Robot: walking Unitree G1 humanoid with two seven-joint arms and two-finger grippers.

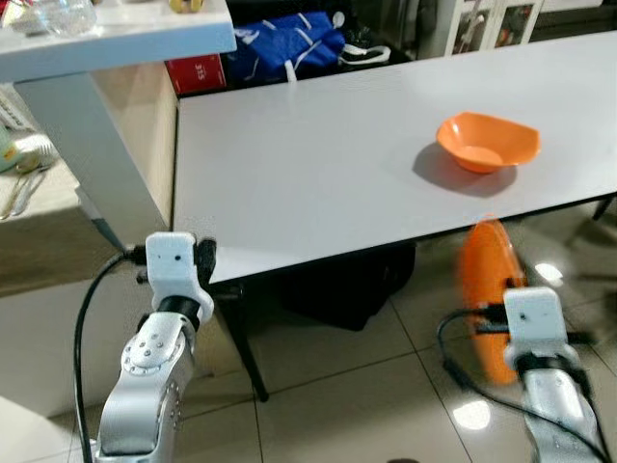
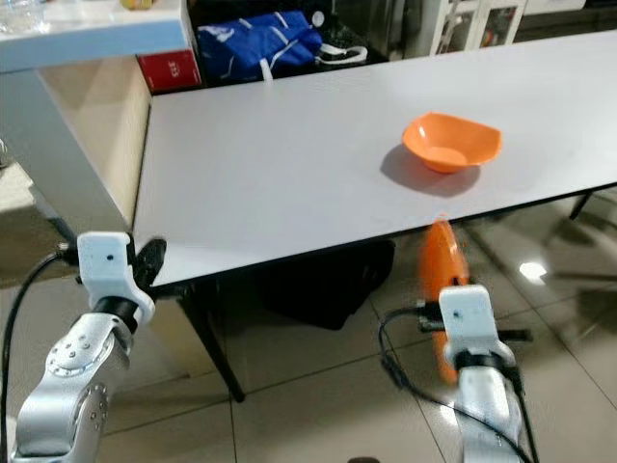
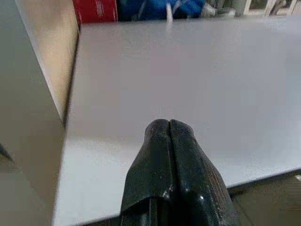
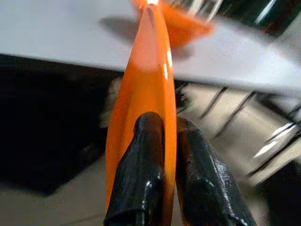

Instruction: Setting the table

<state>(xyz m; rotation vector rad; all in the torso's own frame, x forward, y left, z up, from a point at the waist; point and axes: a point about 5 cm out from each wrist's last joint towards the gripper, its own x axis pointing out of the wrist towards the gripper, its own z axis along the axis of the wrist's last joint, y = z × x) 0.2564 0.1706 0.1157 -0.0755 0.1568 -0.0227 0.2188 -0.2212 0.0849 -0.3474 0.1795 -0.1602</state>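
in the lower right of the head views the right gripper [image 4: 164, 155] pinches the rim of a flat orange plastic plate [image 1: 488, 289], held on edge below the near border of the long white table [image 1: 318, 164]. at the lower left the left gripper [image 3: 169, 136] has its fingers pressed together, holding nothing, at the table corner. i judge that lifting the plate straight up could knock it against the table edge and twist it out of the thin grip. farther, right of centre, the orange plastic bowl [image 1: 487, 142] could be pushed.

Wide bare table [image 1: 318, 164] — orange bowl [image 1: 487, 142] far right, shelf post [image 1: 87, 154] left
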